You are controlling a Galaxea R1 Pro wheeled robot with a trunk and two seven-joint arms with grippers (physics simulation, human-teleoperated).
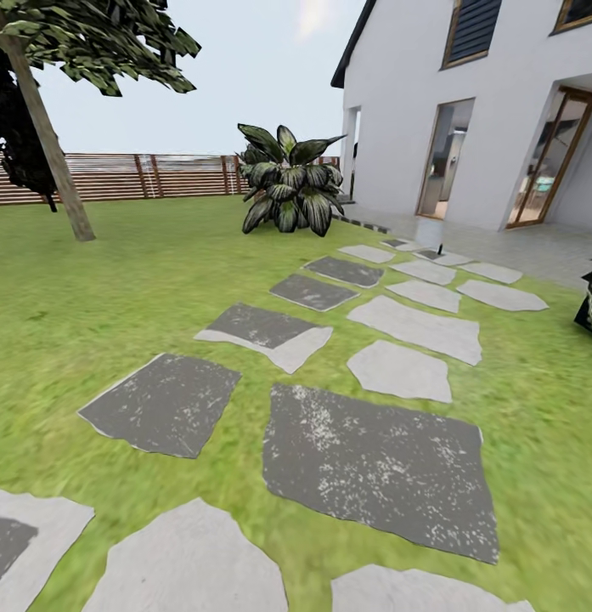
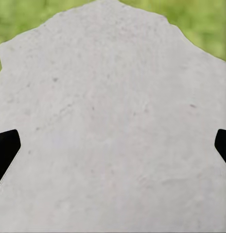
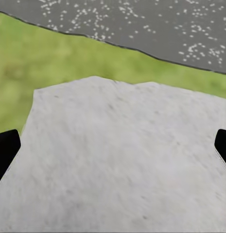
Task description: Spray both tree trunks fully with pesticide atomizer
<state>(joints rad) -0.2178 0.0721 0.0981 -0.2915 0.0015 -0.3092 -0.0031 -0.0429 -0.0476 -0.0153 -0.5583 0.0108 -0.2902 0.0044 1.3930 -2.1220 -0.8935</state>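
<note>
a tiny dark upright speck that may be the pesticide atomizer [image 1: 440, 252] stands on a far light slab of the floor [image 1: 376, 463] near the house [image 1: 465, 110]; too small to tell its pointing. one tree trunk [image 1: 47, 136] leans at the lawn's far left corner, before the fence [image 1: 143, 174]. the left pincer [image 2: 113, 145] and right pincer [image 3: 113, 145] each hang wide apart over pale slabs.
</note>
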